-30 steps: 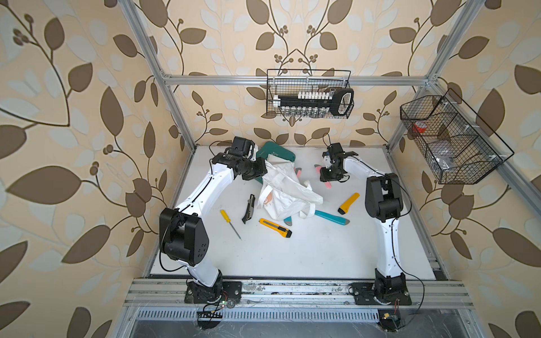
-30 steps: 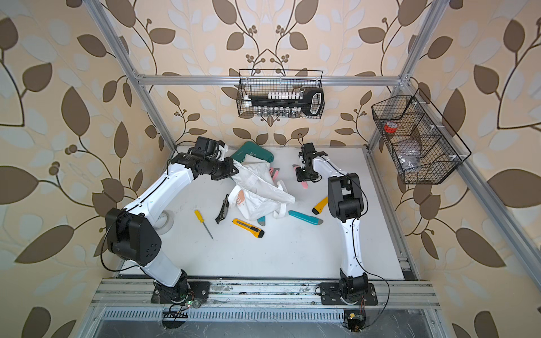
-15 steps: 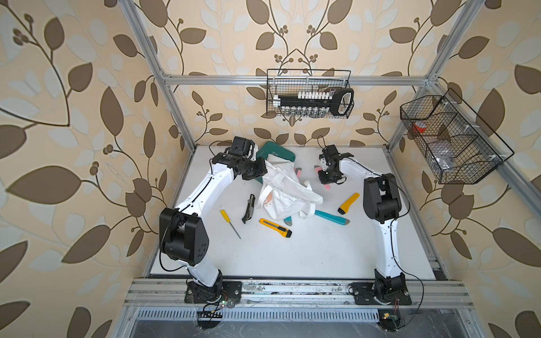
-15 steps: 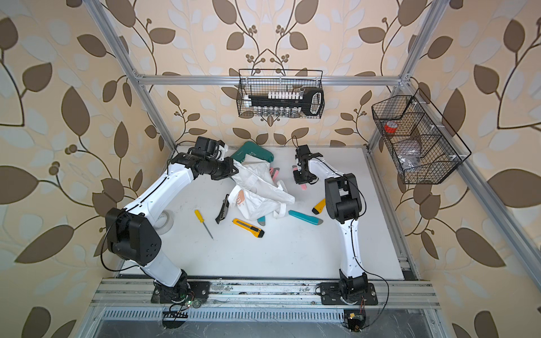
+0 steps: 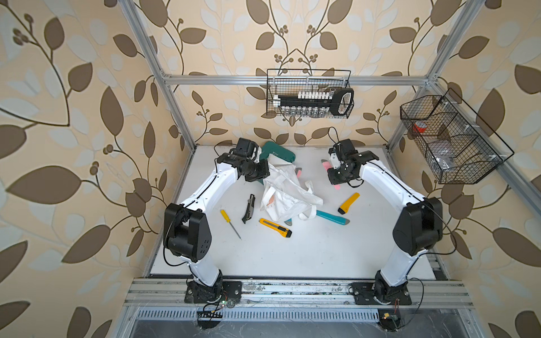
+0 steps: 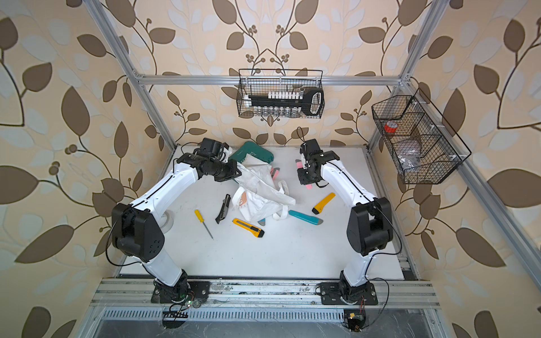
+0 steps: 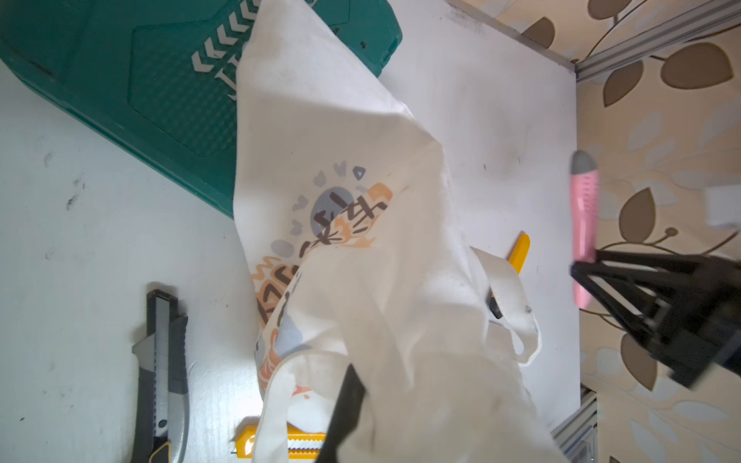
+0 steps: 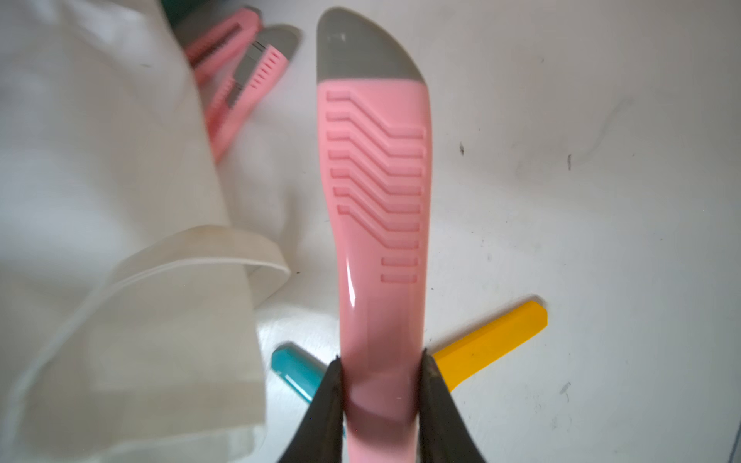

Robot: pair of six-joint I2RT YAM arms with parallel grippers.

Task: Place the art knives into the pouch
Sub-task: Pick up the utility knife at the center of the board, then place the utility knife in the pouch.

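The pouch [image 5: 285, 190] is a crumpled white cloth tote with orange print, mid-table in both top views. My left gripper [image 5: 265, 175] is shut on its upper cloth and holds that edge up. In the left wrist view one black finger [image 7: 349, 401] shows under the pouch [image 7: 361, 200]. My right gripper [image 8: 381, 385] is shut on a pink art knife [image 8: 377, 200] with a grey tip, held off the table to the right of the pouch [image 8: 100, 200]. The art knife [image 6: 300, 164] sticks out past the right gripper [image 6: 306, 175].
Two more pink knives [image 8: 240, 92] lie against the pouch's far side. A yellow knife [image 5: 275, 227], a teal knife [image 5: 332, 218], a yellow knife [image 5: 349, 202], a black-grey knife [image 5: 248, 208] and a yellow screwdriver [image 5: 229, 222] lie around. A dark green case [image 5: 278, 152] sits behind. Wire baskets [image 5: 310, 93] hang on the walls.
My right gripper's jaws have closed on the pink art knife and lifted it off the table. The left arm and the pouch have stayed put.
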